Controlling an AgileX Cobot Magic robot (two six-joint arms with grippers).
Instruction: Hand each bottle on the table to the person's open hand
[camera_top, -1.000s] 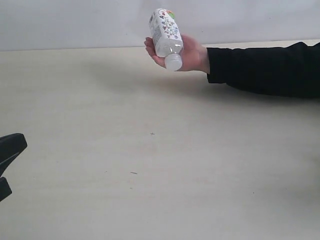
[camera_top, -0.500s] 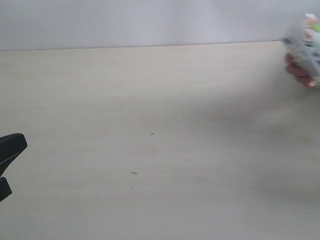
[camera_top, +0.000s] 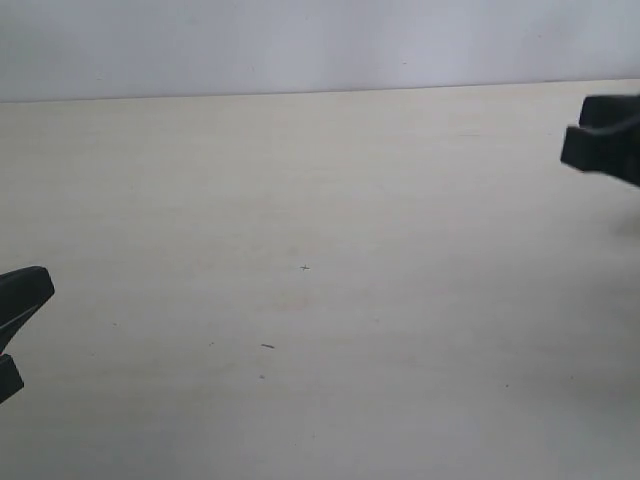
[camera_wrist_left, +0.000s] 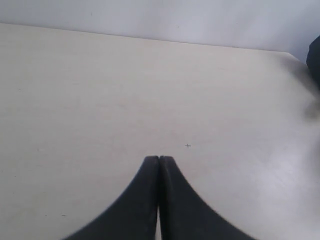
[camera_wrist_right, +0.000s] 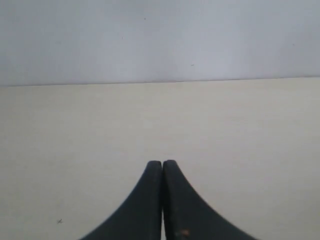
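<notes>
- The left pincer (camera_wrist_left: 159, 159) is closed, its two black fingers pressed tip to tip with nothing between them.
- The right pincer (camera_wrist_right: 162, 162) is closed the same way and holds nothing.
- The table (camera_top: 300, 200) lies under and ahead of both pincers.
- A tiny dark mark (camera_wrist_left: 187, 145) sits just ahead of the left pincer's tips.
- Where the bottles are cannot be told.

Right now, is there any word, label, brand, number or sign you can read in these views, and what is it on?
None can be read.
The table: no print, only a tiny cross-shaped speck, a mark and not a letter.
The left claw and the right claw: plain black, no lettering.
The wall: blank.
No bottle label shows in any view.
</notes>
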